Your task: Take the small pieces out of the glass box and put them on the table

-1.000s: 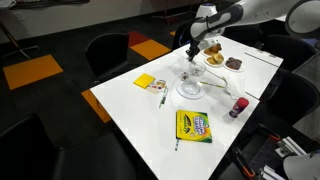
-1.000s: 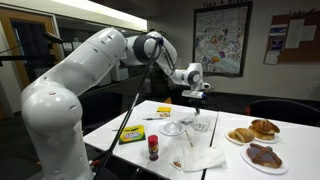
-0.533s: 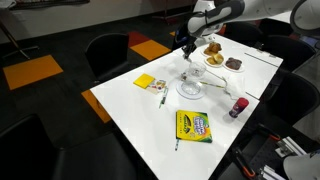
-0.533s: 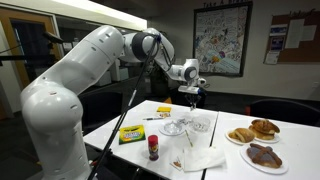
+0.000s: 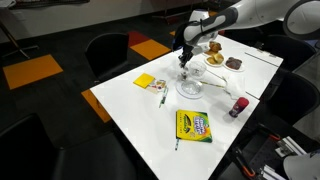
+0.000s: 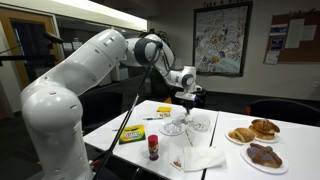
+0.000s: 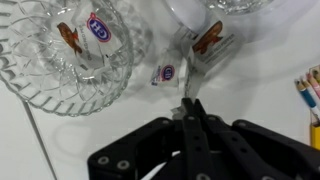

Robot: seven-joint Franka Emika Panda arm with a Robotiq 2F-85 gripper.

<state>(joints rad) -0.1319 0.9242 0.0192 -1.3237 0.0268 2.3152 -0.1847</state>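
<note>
In the wrist view the glass box (image 7: 196, 48) stands just ahead of my gripper (image 7: 190, 106). It holds an orange-brown small piece (image 7: 208, 38) and a blue-and-white one (image 7: 167, 72). The jaws are shut, with a pale sliver of a small piece pinched at their tips. Bare white table (image 7: 90, 125) lies below them. In both exterior views the gripper (image 5: 184, 56) (image 6: 187, 99) hangs low beside the glass box (image 5: 188, 72) (image 6: 199, 124), at the table's (image 5: 140, 110) far side.
A round glass dish (image 7: 60, 50) (image 5: 190, 91) with more pieces sits beside the box. Plates of pastries (image 5: 222, 58) (image 6: 256, 132), a crayon box (image 5: 194, 125), a red-capped bottle (image 5: 238, 106), a yellow pad (image 5: 145, 82) and loose crayons (image 7: 308, 90) share the table. Dark chairs (image 5: 108, 55) surround it.
The gripper shifted sideways and came down a little. Its jaws stayed shut.
</note>
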